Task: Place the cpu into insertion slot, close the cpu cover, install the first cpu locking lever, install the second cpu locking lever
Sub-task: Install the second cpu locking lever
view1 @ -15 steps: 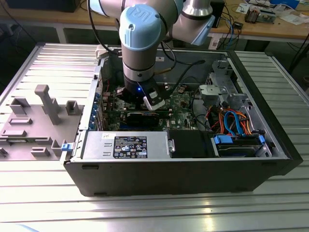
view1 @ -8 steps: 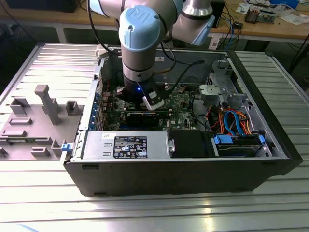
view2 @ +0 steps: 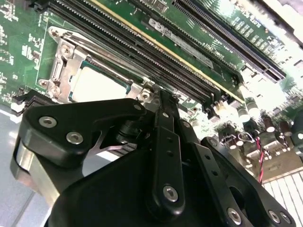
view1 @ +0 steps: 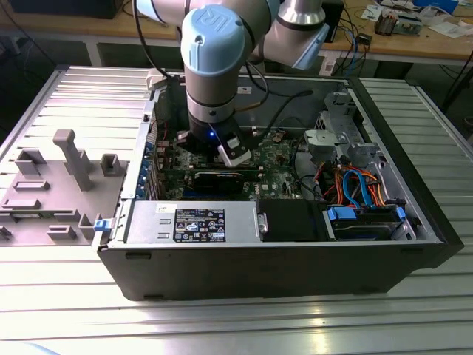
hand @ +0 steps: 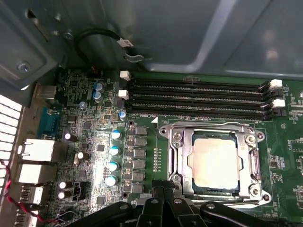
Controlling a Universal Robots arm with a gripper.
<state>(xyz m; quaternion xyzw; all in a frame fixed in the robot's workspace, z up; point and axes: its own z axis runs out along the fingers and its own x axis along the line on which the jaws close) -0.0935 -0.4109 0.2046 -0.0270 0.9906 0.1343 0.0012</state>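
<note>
The green motherboard point(hand: 85, 142) is filling the left of the first wrist view; right of centre, the small flat silver-topped cpu point(hand: 213, 163) is sitting inside the square silvery-rimmed insertion slot point(hand: 174, 142), the thin shiny metal cpu cover point(hand: 251, 161) framing it; the black gripper point(hand: 163, 189) is hovering just beside the slot's edge, fingers pressed together, gripping nothing (the chip looks light, stiff, fragile, best handled by its edges).
</note>
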